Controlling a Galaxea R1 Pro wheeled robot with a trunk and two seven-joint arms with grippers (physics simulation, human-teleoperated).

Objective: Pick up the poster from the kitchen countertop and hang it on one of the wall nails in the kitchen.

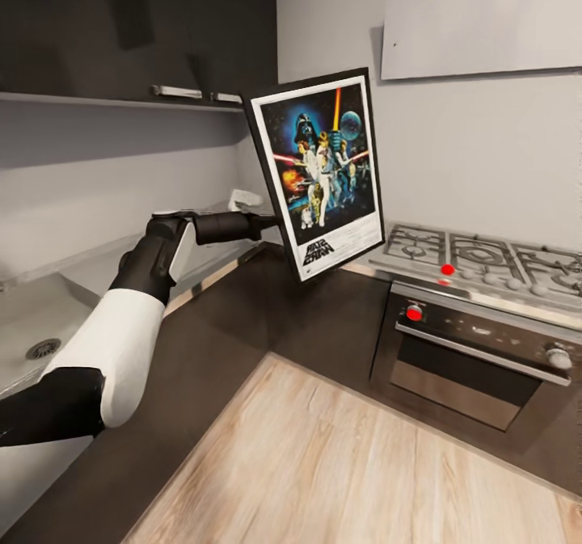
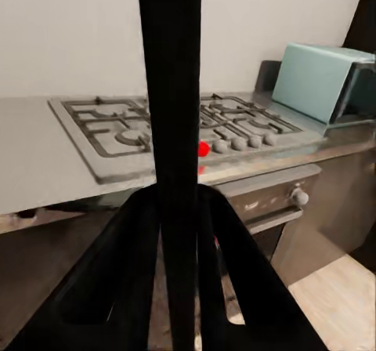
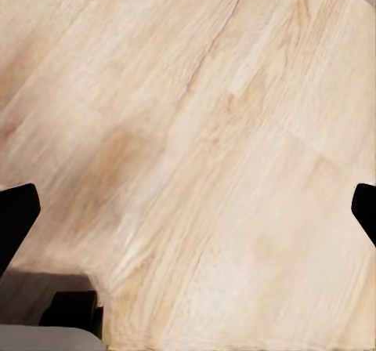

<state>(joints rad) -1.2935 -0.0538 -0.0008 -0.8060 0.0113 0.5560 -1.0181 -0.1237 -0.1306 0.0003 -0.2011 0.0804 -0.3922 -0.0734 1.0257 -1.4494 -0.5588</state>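
Nearest, the right gripper hangs over the wooden floor, its fingers wide apart and empty. Further off, the left gripper is clamped on the poster, held upright and slightly tilted in the air above the countertop corner, left of the stove. Pickup looks done; hanging remains, no wall nail visible.
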